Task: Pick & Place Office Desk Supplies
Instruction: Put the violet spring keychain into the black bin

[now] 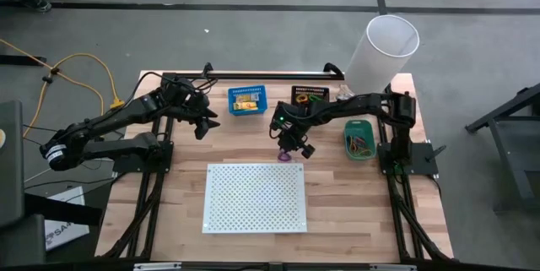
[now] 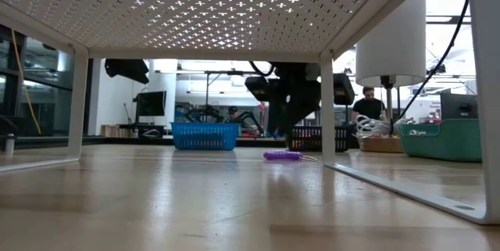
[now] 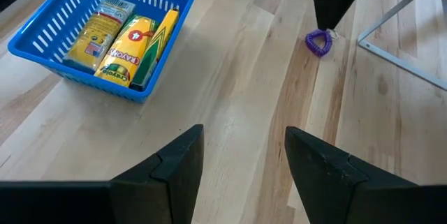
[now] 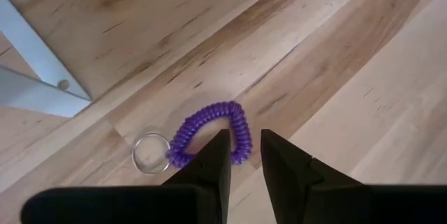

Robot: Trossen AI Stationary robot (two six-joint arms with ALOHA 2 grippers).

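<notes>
A purple plastic coil loop (image 4: 213, 128) with a metal ring (image 4: 148, 153) lies flat on the wooden table, just beyond the far edge of the white perforated board (image 1: 256, 197). It also shows in the high view (image 1: 287, 157) and the low view (image 2: 283, 155). My right gripper (image 4: 244, 139) hovers over the loop's end with its fingers narrowly open; the low view shows it clear above the loop (image 2: 293, 98). My left gripper (image 3: 244, 140) is open and empty above bare table near the blue bin (image 3: 105, 32), which holds yellow-orange packets (image 3: 129, 49).
A black bin (image 1: 310, 96) sits at the far edge beside the blue bin (image 1: 246, 100). A green bin (image 1: 359, 138) holding rubber bands is under the right arm. A tall white cylinder (image 1: 384, 51) stands at the far right corner. Bare wood lies between the bins and the board.
</notes>
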